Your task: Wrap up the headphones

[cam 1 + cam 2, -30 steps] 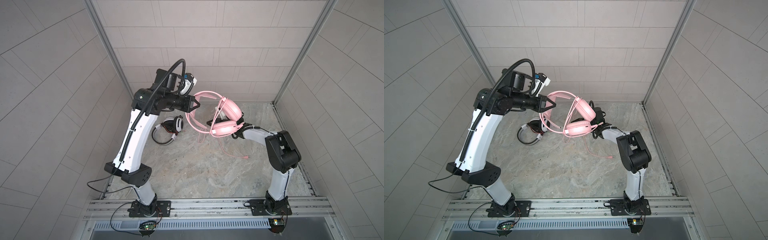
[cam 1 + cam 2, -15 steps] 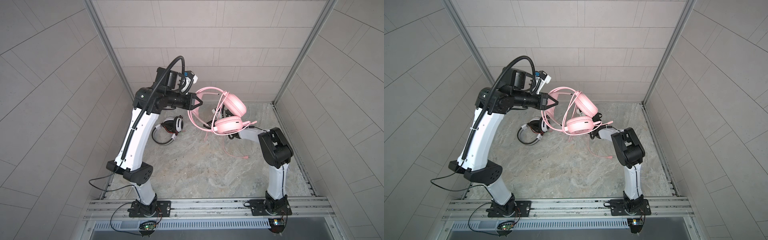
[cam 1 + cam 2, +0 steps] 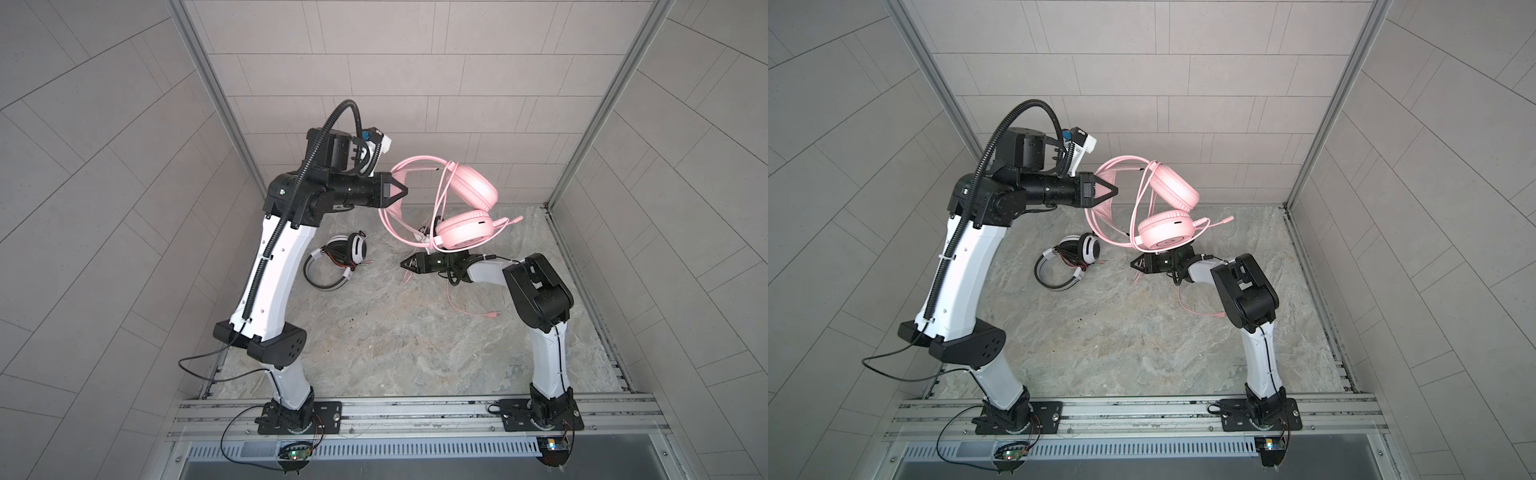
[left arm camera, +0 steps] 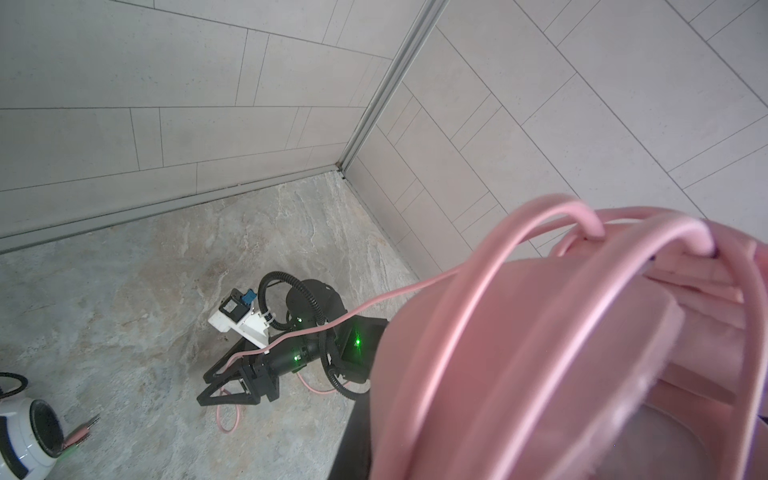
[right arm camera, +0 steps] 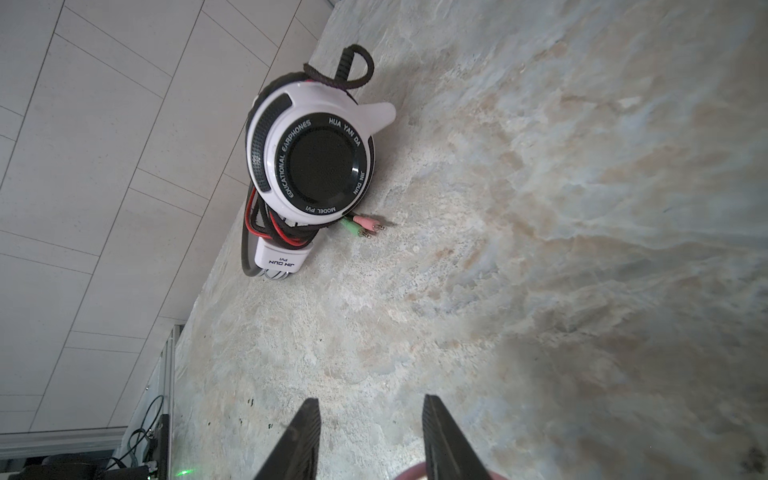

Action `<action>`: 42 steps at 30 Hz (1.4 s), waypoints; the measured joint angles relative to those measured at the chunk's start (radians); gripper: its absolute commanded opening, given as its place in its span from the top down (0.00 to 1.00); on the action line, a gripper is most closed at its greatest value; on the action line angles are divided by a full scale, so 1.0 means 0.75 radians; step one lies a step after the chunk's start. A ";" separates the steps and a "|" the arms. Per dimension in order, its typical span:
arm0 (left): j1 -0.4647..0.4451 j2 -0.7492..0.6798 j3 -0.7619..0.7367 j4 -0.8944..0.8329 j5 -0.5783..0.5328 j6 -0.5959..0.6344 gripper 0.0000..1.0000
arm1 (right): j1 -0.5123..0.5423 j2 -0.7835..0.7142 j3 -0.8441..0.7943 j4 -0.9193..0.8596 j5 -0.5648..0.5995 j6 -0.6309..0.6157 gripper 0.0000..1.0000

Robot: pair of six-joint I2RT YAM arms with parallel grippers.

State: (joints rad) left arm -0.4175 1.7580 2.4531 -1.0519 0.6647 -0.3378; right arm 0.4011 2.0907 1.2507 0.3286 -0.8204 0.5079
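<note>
In both top views the left gripper (image 3: 401, 192) is clenched on the headband of the pink headset (image 3: 465, 232). The headset hangs clear of the marbled table (image 3: 374, 353), toward 1 o'clock from table centre, one cup above the other. Loops of the pink cord (image 3: 451, 299) run over the band, and the cord's tail lies on the table toward 3 o'clock.

The right gripper (image 3: 405, 264) sits low under the lower cup, pointing toward 9 o'clock. Its fingers (image 5: 299, 444) are parted, with nothing between the tips. In the left wrist view the cord drapes across its body.

The white headset (image 3: 345, 249) lies at 10 o'clock with its black/red cord bundled beside a cup.
</note>
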 measured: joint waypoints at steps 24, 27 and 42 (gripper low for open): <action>0.106 0.056 0.000 0.404 0.075 -0.319 1.00 | 0.013 -0.011 -0.196 0.046 -0.004 -0.005 0.94; 0.126 0.079 0.000 0.428 0.071 -0.340 1.00 | 0.015 -0.034 -0.230 0.054 0.015 0.003 0.96; 0.374 0.100 -0.074 0.464 -0.139 -0.379 1.00 | 0.029 -0.681 -0.728 -0.159 0.286 -0.031 1.00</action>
State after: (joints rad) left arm -0.1368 1.8328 2.3978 -0.7036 0.5602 -0.6220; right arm 0.4229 1.5799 0.7048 0.2096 -0.6056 0.4850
